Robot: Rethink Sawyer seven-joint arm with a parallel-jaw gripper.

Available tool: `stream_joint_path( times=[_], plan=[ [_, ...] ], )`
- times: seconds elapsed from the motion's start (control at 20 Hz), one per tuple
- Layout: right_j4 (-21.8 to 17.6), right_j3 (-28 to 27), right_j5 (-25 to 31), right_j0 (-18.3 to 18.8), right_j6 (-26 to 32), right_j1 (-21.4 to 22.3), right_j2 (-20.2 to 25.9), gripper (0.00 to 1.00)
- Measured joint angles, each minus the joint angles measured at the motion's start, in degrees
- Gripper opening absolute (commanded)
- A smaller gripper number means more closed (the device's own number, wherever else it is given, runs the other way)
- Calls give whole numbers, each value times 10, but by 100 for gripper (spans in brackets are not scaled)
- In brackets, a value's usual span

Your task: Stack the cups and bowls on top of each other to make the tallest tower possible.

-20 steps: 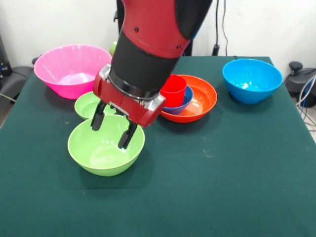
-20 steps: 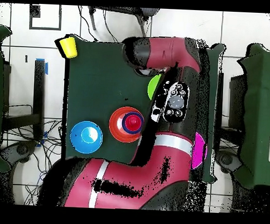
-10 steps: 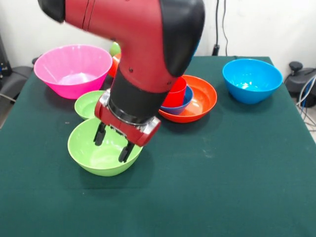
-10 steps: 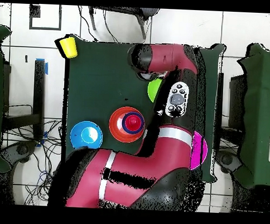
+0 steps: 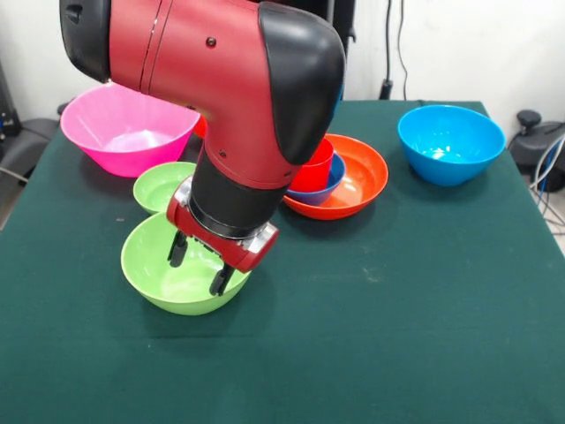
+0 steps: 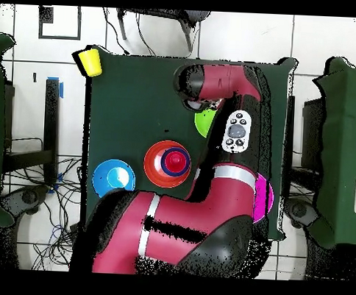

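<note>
Green large bowl [image 5: 184, 265] sits on the tabletop [image 5: 397, 309] directly under the hand [image 5: 196, 268]. Hand is spread, grasping nothing, one finger inside the bowl and one at its near-right rim, so I'd guess a rim pinch next. Tower [image 5: 334, 174] lies up-right in front view.

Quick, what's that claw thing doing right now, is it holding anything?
Gripper: open, jaws spread and lowered into the large green bowl, holding nothing.
</note>
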State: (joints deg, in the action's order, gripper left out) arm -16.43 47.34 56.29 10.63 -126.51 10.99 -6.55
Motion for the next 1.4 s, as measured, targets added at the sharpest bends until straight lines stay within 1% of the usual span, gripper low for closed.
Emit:
stream_joint_path(
  times=[0.4,0.65,0.9,1.15,1.4],
  plan=[
    [1,5,-12,2,0,2,4,100],
    [5,23,-59,8,0,7,8,100],
    [11,54,-124,16,0,15,9,100],
    [21,72,-148,20,0,22,9,100],
    [29,89,-148,22,0,33,9,100]
  ],
)
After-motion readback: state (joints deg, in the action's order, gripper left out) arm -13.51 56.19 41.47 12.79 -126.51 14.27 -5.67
